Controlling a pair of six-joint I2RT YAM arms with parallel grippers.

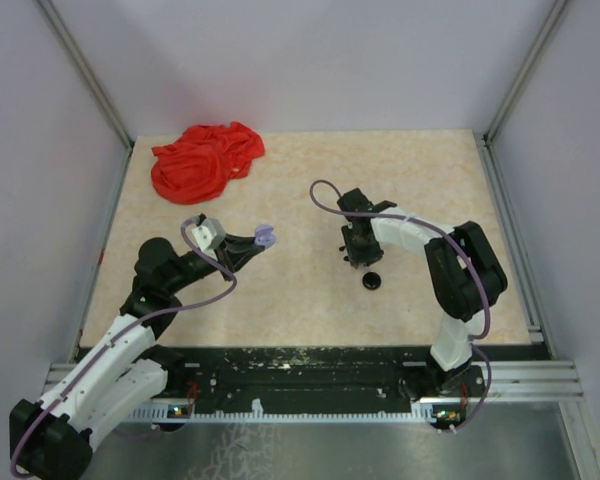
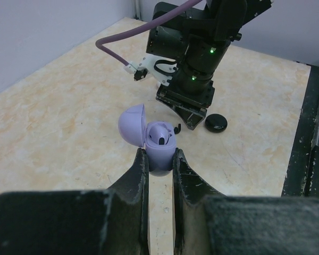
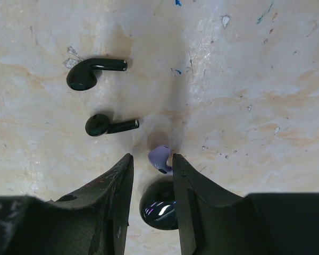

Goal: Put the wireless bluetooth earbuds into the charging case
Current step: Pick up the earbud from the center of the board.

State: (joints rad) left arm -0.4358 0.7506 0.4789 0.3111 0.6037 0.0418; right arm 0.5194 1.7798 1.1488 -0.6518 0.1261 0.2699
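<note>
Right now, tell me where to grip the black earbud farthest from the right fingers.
Take the black earbud by its straight stem, from straight above with the right gripper turned crosswise to it. It lies flat on the table; its bulbous head would likely slip.

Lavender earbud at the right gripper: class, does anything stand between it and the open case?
Nothing visible does: the lavender case, lid open, and the lavender earbud have only open space between them.

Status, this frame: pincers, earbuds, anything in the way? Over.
Left pincer shut on open lavender case, seated earbud inside. Right pincer part open around loose lavender earbud, above table. Black earbuds and black case beneath it, not blocking.
</note>
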